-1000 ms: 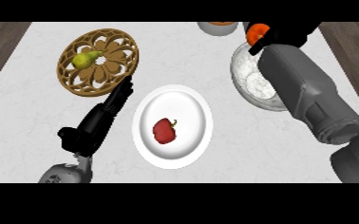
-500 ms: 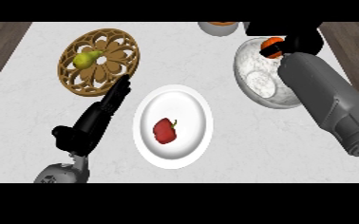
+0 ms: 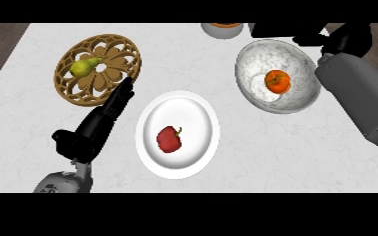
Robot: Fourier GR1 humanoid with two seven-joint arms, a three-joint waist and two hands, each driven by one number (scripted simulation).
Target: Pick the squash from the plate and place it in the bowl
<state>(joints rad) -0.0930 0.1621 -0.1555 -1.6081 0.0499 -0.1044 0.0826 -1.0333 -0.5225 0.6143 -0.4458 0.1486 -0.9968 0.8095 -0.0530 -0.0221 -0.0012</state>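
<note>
The squash (image 3: 277, 81), orange and round, lies inside the grey marbled bowl (image 3: 255, 60) at the right, and nothing touches it. My right hand (image 3: 347, 41) is above the bowl's far right rim, lifted off the squash with its fingers spread toward the left, holding nothing. The grey right forearm runs down the right edge. A white plate (image 3: 193, 111) in the middle carries only a red pepper (image 3: 169, 140). Left of the plate, my left hand (image 3: 103, 121) rests open with straight fingers pointing up toward the wooden dish.
A round carved wooden dish (image 3: 111, 50) at the upper left holds a yellow-green pear (image 3: 84, 67). A small bowl (image 3: 221, 29) shows partly at the counter's far edge. The counter's left edge shows at the top left corner.
The right hand carried the squash down over the bowl, let it go inside, and has drawn back to the upper right. The left hand has not moved.
</note>
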